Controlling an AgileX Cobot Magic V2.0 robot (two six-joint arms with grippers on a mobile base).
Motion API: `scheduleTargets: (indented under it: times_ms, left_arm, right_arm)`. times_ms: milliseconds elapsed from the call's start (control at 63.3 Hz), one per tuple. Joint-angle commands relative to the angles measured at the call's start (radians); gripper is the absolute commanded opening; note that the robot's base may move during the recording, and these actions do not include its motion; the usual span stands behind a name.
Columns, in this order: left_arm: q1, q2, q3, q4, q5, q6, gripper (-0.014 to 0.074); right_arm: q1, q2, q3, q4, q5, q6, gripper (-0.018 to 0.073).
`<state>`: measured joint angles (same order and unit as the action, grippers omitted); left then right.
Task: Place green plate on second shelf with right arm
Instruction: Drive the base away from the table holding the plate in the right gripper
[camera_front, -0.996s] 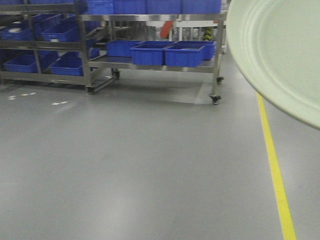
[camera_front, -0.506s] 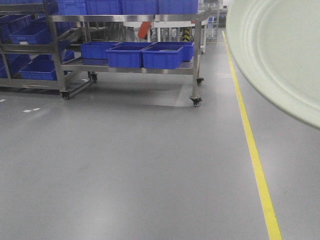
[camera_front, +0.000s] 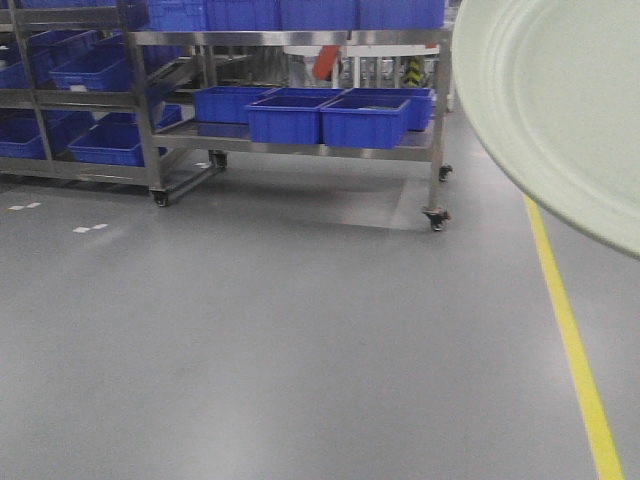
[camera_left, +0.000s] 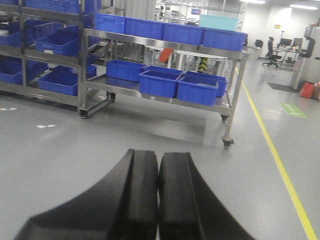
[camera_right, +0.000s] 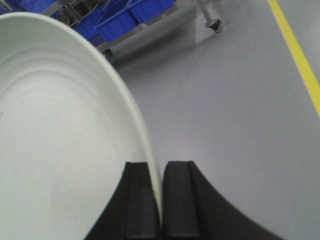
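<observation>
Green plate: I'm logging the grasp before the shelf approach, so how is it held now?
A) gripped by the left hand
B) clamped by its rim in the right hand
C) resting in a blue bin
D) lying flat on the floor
B: the right wrist view shows the green plate with its rim pinched in the right hand, while the left hand is shut on nothing.

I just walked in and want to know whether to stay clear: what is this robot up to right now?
The right gripper is shut on the rim of the green plate and holds it in the air. The left gripper is shut and empty. The robot faces a wheeled steel rack loaded with blue bins, with a stretch of bare grey floor between them. The plate is not yet on any shelf.
</observation>
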<state>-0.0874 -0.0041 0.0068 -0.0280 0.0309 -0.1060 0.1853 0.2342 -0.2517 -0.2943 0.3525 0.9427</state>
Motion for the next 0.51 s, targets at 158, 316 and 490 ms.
scheduleTargets:
  times_ms: [158, 316, 490]
  left_arm:
    - [-0.007, -0.018, 0.041, -0.008, -0.089, -0.003, 0.0130]
    - [-0.007, -0.018, 0.041, -0.008, -0.089, -0.003, 0.0130]
    - [-0.007, -0.018, 0.041, -0.008, -0.089, -0.003, 0.0130]
  right_arm:
    - [-0.007, 0.010, -0.030, -0.016, -0.106, 0.001, 0.0055]
    - [-0.007, 0.010, -0.030, -0.016, -0.106, 0.001, 0.0055]
    - [-0.007, 0.010, -0.030, -0.016, -0.106, 0.001, 0.0055]
